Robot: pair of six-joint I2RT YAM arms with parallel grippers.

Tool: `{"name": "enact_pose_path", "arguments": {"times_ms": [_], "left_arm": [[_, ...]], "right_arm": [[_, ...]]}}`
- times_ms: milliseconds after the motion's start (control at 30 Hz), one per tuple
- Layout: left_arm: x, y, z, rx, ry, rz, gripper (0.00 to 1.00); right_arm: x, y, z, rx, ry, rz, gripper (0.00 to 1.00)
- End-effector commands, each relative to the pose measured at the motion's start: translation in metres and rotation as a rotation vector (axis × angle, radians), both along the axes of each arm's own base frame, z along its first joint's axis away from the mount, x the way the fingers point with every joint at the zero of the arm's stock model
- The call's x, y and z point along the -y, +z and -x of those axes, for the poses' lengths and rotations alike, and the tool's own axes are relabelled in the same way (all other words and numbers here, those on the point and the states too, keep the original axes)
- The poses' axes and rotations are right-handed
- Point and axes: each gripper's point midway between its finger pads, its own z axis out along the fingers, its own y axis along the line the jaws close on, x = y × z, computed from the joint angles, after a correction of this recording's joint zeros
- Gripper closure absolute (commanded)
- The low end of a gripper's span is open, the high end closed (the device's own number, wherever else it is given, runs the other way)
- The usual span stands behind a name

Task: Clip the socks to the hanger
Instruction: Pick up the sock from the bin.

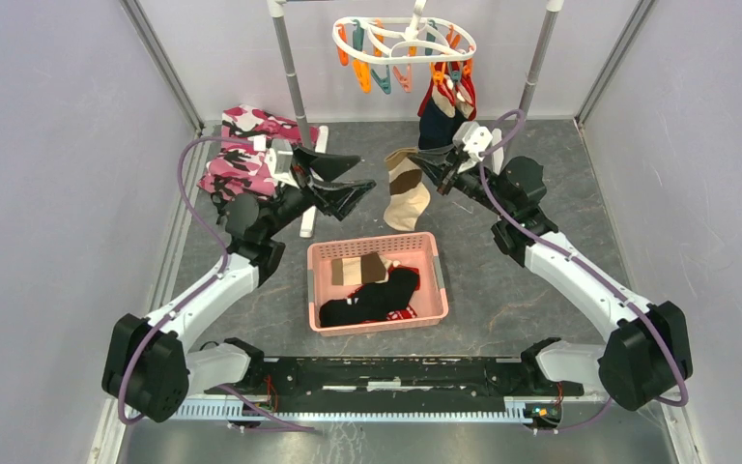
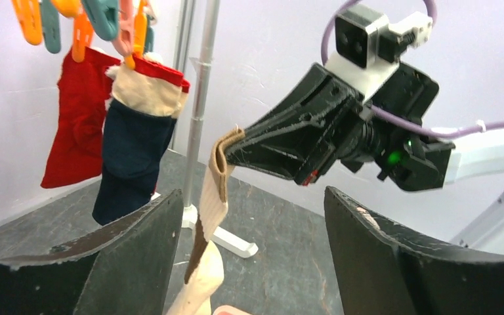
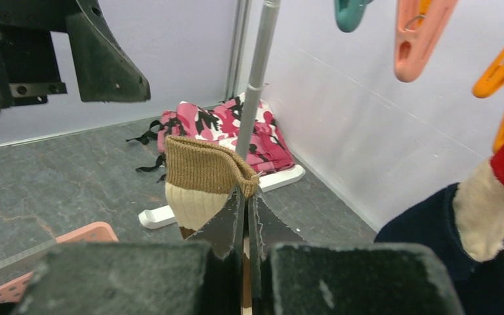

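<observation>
Pink basket (image 1: 441, 280) holds a black sock (image 1: 372, 300) and a tan-and-brown sock (image 1: 357, 269), a scrap of red tucked beside them. Right claw (image 1: 423, 164) is pinched tight on the brown cuff of the beige sock (image 1: 406, 198), which dangles near the basket's far rim, while the left claw (image 1: 365, 172) stands wide apart just beside it, gripping nothing. Up on the hanger (image 1: 404, 43), two clipped socks (image 1: 444, 111) hang, red and navy.
</observation>
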Motion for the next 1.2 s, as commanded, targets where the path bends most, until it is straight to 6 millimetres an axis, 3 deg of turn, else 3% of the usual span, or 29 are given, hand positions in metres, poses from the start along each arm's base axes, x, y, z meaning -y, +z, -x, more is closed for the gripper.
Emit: {"name": "enact_pose_path", "arguments": {"times_ms": [0, 133, 433, 600, 700, 1033, 1167], "left_arm": [[-0.004, 0.033, -0.015, -0.098, 0.048, 0.081, 0.12], [0.002, 0.040, -0.027, -0.224, 0.021, 0.112, 0.01], [0.005, 0.068, -0.042, -0.334, 0.075, 0.175, 0.00], [0.022, 0.078, -0.053, -0.338, 0.183, 0.121, 0.00], [0.033, 0.073, -0.068, -0.341, 0.269, 0.076, 0.00], [0.064, 0.077, -0.105, -0.318, 0.369, 0.060, 0.23], [0.069, 0.077, -0.122, -0.313, 0.415, 0.062, 0.25]], "right_arm": [[0.018, 0.018, -0.008, 0.044, -0.084, -0.041, 1.00], [0.024, 0.018, -0.012, 0.039, -0.104, -0.061, 1.00], [0.031, 0.015, -0.021, -0.012, -0.116, -0.108, 1.00], [0.031, 0.014, -0.024, -0.025, -0.108, -0.129, 1.00], [0.030, 0.015, -0.025, -0.029, -0.103, -0.139, 1.00], [0.037, 0.012, -0.027, -0.031, -0.129, -0.147, 1.00], [0.040, 0.010, -0.028, -0.031, -0.140, -0.146, 1.00]]}}
